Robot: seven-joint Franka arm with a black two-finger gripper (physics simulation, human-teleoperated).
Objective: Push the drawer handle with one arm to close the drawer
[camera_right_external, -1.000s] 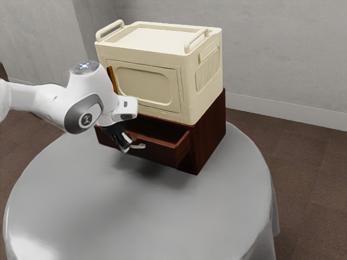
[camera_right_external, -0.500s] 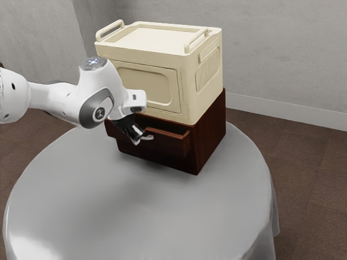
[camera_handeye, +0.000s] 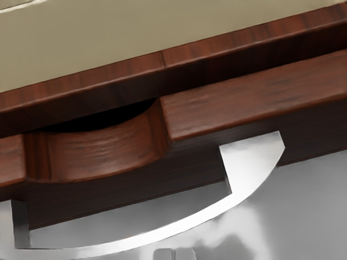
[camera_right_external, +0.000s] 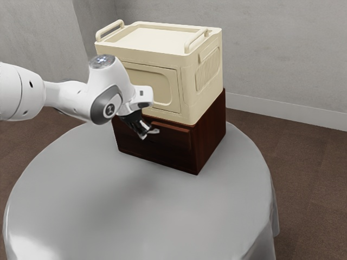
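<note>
In the exterior view the black gripper (camera_right_external: 143, 130) is at the front of the dark wooden drawer (camera_right_external: 172, 139), by its silver handle (camera_right_external: 155, 131). The wrist view has the curved handle (camera_handeye: 179, 223) standing out from the drawer front, with the two tips of the gripper (camera_handeye: 174, 254) side by side just outside its bar, pressed together and shut. The drawer's top edge (camera_handeye: 255, 92), with a scooped notch, sits slightly forward of the cabinet, leaving a narrow dark gap. Whether the tips touch the handle I cannot tell.
A cream box (camera_right_external: 157, 46) with two top handles stands on the dark wooden cabinet (camera_right_external: 210, 134). Both stand on a round table with a grey cloth (camera_right_external: 135, 211). My arm reaches in from the exterior view's left, in front of the box.
The drawer has slid inward from well out to nearly flush with the cabinet. My gripper has moved along with the handle, toward the cabinet and the exterior view's right.
</note>
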